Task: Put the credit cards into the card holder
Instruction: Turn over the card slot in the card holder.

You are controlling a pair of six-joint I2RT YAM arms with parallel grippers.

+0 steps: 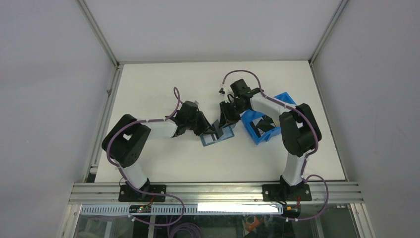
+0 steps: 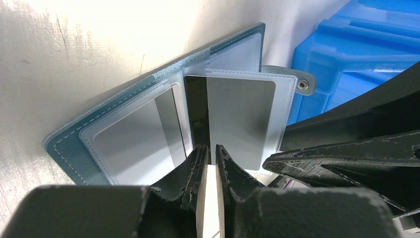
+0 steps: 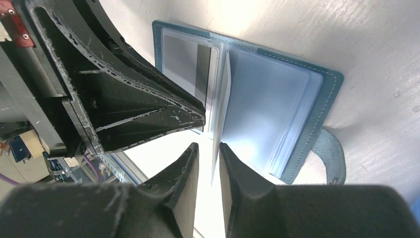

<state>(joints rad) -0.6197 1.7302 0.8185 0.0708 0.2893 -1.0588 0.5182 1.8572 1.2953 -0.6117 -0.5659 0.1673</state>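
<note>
The teal card holder [image 1: 218,138] lies open on the table between both grippers. Its cover [image 2: 74,144] and clear pockets face up. A grey card [image 2: 133,144] with a dark stripe sits in one flat pocket [image 3: 190,59]. A middle pocket leaf [image 2: 240,119] stands upright with a grey card in it. My left gripper [image 2: 210,148] points at the foot of that leaf, jaws a thin slit apart with nothing seen between them. My right gripper [image 3: 208,146] straddles the leaf's edge [image 3: 221,109], which rests against one finger, with a gap on the other side.
A bright-blue plastic bin [image 1: 255,130] stands just right of the card holder, with dark shapes inside [image 1: 267,124]. The holder's snap tab [image 3: 332,148] sticks out toward the bin [image 2: 356,44]. The right gripper's fingers [image 2: 346,158] and the left gripper's fingers [image 3: 148,99] nearly meet.
</note>
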